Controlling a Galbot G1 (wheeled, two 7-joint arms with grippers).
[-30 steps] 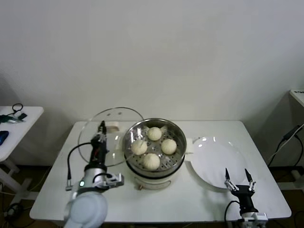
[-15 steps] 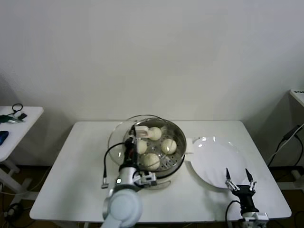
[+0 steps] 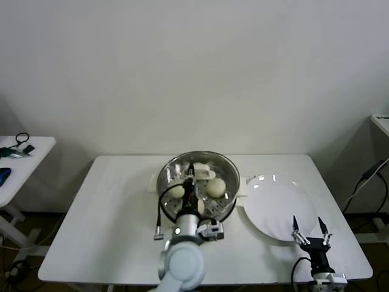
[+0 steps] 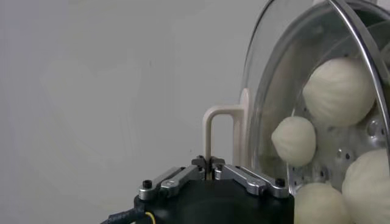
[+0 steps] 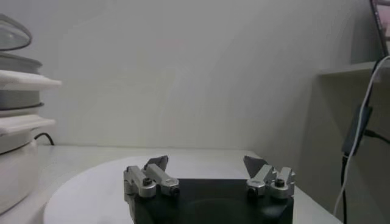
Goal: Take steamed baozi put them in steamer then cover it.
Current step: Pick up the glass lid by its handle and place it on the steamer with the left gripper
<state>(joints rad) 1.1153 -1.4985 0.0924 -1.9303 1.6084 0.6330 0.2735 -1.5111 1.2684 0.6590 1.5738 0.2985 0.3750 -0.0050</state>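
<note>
**A:** Where is the cover (image 3: 197, 176), and which way does it face?

**B:** It sits over the steamer (image 3: 226, 201), in the middle of the bench (image 3: 109, 219) and toward its far edge. From the head view it looks about level with the steamer's rim, though whether it rests fully on that rim I cannot tell. Its handle (image 4: 217, 137) points up, with the long side running roughly from left to right.

**A:** What holds it?

**B:** The left tool (image 3: 189, 174), clamped together on that handle. In the left wrist view the two metal fingers (image 4: 177, 178) meet around the thin white bar.

**A:** Materials?

**B:** The cover is a clear glass dome with a thin metal rim; its handle is a white, squared loop. The steamer is a round, shiny steel pot with a hole-punched floor, on a white base. Through the glass show the steamed baozi (image 4: 339, 91), pleated, round and cream-white.

**A:** And the other arm?

**B:** The right tool (image 3: 310, 232) is at the near right corner, fingers apart, just over the near rim of a flat, round white plate (image 3: 273, 204) that lies right of the steamer.

**A:** Any writing?

**B:** None that can be read.
</note>
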